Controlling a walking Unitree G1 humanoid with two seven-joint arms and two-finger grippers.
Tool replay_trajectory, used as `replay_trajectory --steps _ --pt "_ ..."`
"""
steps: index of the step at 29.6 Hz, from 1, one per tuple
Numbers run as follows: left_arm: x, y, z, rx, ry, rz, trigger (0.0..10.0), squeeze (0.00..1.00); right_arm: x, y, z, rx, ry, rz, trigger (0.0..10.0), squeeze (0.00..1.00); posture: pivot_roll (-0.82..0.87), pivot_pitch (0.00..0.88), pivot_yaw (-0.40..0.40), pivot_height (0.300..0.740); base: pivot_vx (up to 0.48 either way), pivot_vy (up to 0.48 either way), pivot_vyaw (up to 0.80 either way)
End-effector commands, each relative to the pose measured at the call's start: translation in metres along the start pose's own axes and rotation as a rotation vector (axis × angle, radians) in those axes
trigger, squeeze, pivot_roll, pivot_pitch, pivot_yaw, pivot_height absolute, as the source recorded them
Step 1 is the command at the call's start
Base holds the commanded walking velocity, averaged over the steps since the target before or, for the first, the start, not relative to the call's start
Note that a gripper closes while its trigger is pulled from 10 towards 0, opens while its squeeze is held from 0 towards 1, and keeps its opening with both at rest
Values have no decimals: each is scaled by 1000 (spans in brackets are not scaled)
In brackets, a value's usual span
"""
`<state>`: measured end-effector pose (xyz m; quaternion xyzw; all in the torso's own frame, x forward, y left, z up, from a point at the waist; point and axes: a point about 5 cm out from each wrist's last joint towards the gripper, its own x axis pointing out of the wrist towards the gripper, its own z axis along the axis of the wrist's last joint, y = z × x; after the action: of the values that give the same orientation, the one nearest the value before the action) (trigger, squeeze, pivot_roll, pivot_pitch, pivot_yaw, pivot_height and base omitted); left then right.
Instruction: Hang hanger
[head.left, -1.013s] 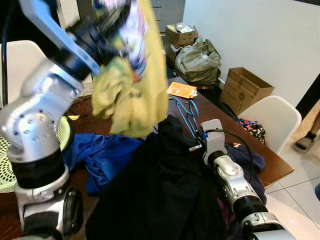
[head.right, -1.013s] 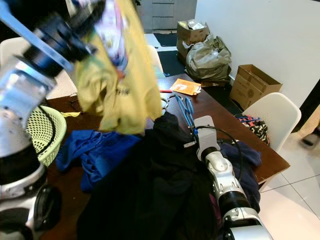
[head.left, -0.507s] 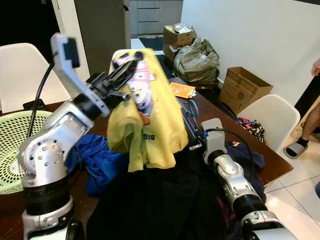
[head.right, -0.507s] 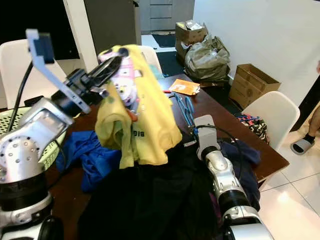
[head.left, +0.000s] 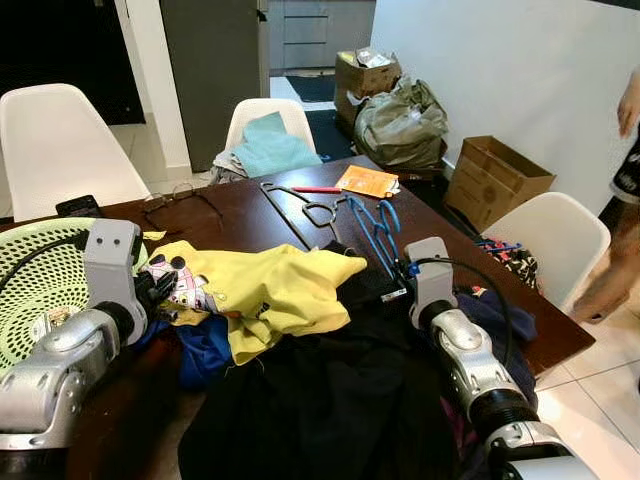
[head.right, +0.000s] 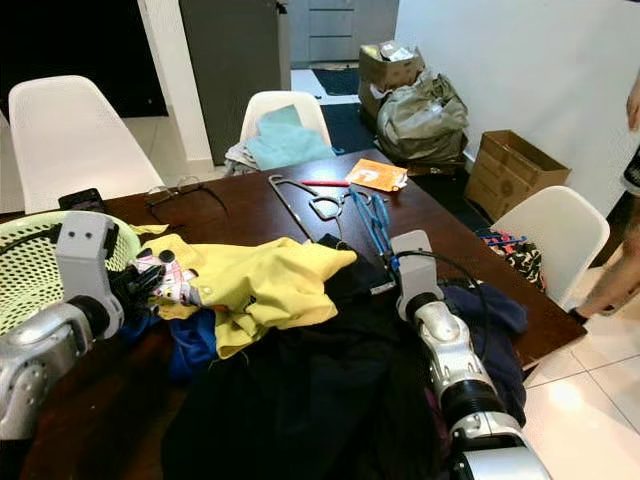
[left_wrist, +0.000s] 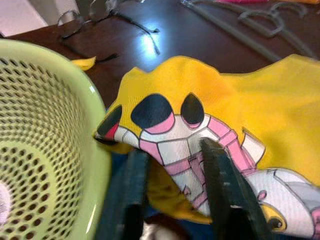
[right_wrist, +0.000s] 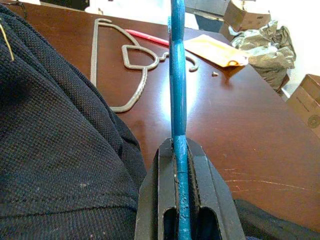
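Right gripper: your right gripper (right_wrist: 179, 150) is clenched on the blue hanger (head.left: 377, 228), whose rod runs up between the two black fingers in the right wrist view.
Blue hanger: it is held up off the table (head.left: 250, 215), on edge, stretching from the clamped end toward the far edge, just beside the grey hanger (head.left: 312, 210).
Left gripper: your left gripper (left_wrist: 172, 165) is open at the yellow shirt's printed patch, with nothing caught between its fingers, close against the green basket (head.left: 30, 290) at the table's left edge.
Yellow shirt: it is spread over the blue garment (head.left: 205, 350) and the black garment (head.left: 330, 400) near the front edge of the table.
Done so far: you have a hold on the hanger but not the shirt, as far as I can judge.
Left to do: the hanger is not in the shirt yet; the two are well apart, and no rail or hook to hang from is in sight.
Watch: the black garment lies against the clamped end and could drag along when you lift.
Also on the table: an orange envelope (head.left: 364, 181) and a red pen (head.left: 316, 189) near the far edge.
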<state>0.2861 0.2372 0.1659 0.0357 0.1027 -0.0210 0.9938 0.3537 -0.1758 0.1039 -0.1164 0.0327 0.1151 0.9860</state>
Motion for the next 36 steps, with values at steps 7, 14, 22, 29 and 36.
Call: replay_trajectory --steps 7,14,22,29,36 --pt "-16 -17 40 23 -229 -96 10000 1000 -7 2 -18 19 73 16 10000 0 91 0 -42 740 0 0 0" --pt "-47 -42 66 40 -337 -420 10000 1000 -7 1 -18 16 76 19 10000 0 86 0 -47 740 0 0 0" --pt "-48 -56 47 447 -259 -550 10000 0 -8 -1 -18 8 81 26 10000 0 82 0 -59 740 0 0 0" --pt "-17 -67 17 961 -303 -499 10000 0 -8 -3 -18 -3 84 31 10000 0 68 0 -60 740 0 0 0" --pt "-4 -78 33 1031 -455 -490 10000 0 -8 -4 -17 -8 83 25 10000 0 54 0 -56 740 0 0 0"
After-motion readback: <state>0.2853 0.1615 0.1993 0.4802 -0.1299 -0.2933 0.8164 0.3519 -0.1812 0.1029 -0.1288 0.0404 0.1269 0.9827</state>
